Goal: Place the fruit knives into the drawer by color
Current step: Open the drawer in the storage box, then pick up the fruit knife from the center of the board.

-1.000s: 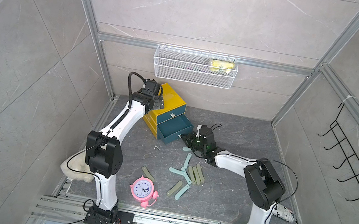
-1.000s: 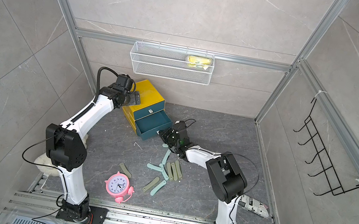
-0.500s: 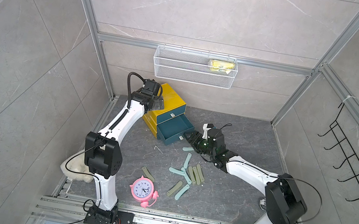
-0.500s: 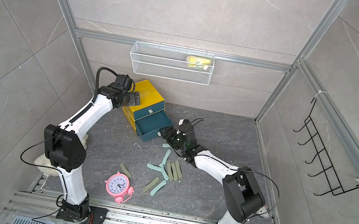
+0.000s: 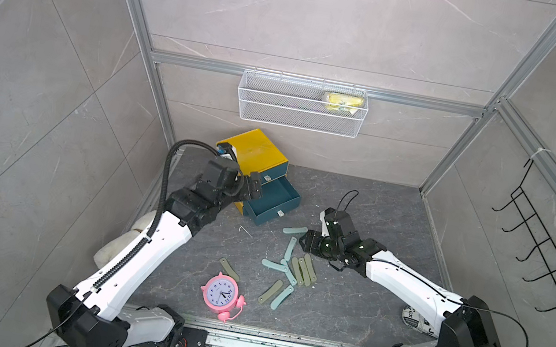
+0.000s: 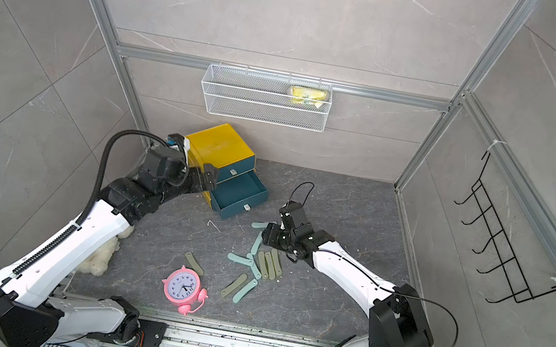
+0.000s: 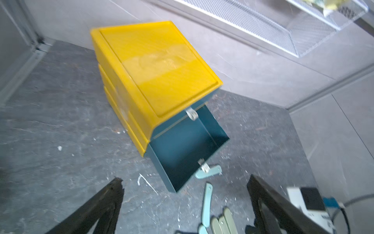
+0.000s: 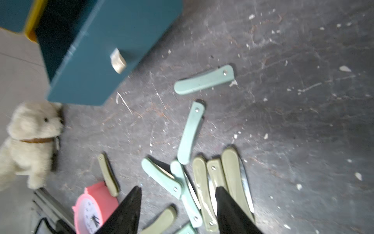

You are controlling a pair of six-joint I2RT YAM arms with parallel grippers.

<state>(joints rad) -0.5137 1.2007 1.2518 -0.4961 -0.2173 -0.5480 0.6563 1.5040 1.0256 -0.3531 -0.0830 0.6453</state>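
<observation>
**A:** Gripper status?
**B:** I see the right gripper (image 8: 178,189) open and empty above the knives (image 5: 301,271), which lie scattered on the floor on the near side of the drawer (image 5: 274,209). My left gripper (image 7: 185,179) is wide open by the yellow cabinet (image 5: 253,151).
**A:** Drawer?
**B:** Lower one pulled out. One mint knife (image 5: 294,230) lies just in front.

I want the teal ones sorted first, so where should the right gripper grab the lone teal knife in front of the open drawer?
Take the lone teal knife at mid-handle, across its narrow width, coming straight down. It lies flat, apart from the pile, with bare floor along both long edges, so the open right gripper likely fits a finger on either side.
</observation>
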